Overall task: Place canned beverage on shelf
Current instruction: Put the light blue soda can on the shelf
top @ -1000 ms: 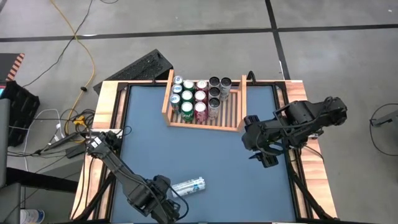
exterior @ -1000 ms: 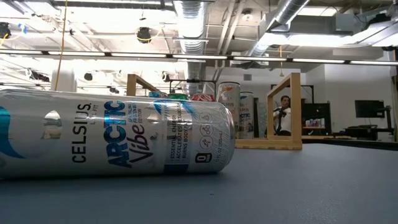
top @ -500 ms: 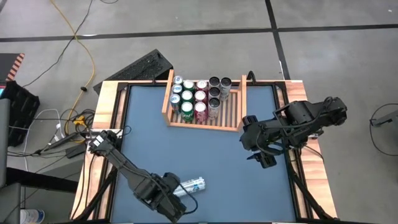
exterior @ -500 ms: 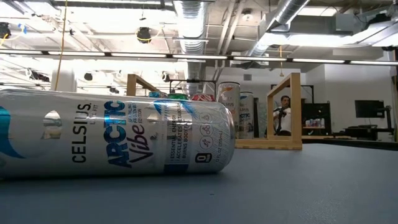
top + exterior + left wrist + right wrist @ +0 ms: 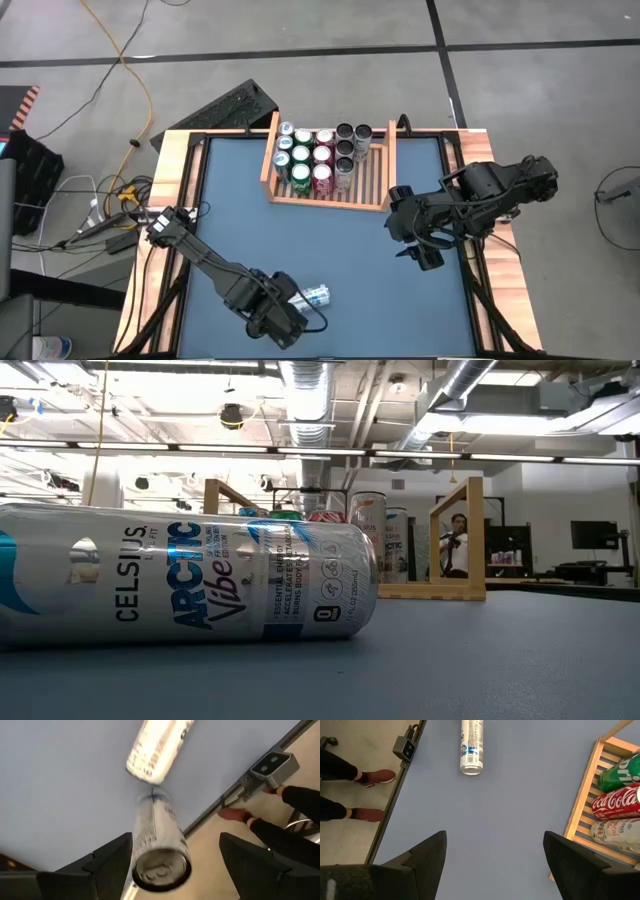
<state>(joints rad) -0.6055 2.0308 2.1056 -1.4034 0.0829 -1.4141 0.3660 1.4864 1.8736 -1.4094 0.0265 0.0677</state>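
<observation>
My left gripper [image 5: 290,312] has moved over the upright silver-and-blue aluminium can [image 5: 315,296], fingers apart around it, so grasping comes next.

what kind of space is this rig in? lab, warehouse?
Most likely an open-plan robotics lab or workshop: bare silver ceiling ducts, a polished concrete floor with loose yellow cable, and distant desks with a dark monitor.

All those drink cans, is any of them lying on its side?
Yes, one: the silver Celsius can lies flat on the blue table, just by the left pincer. The other cans stand upright, one under that pincer and the rest together in the wooden shelf.
</observation>
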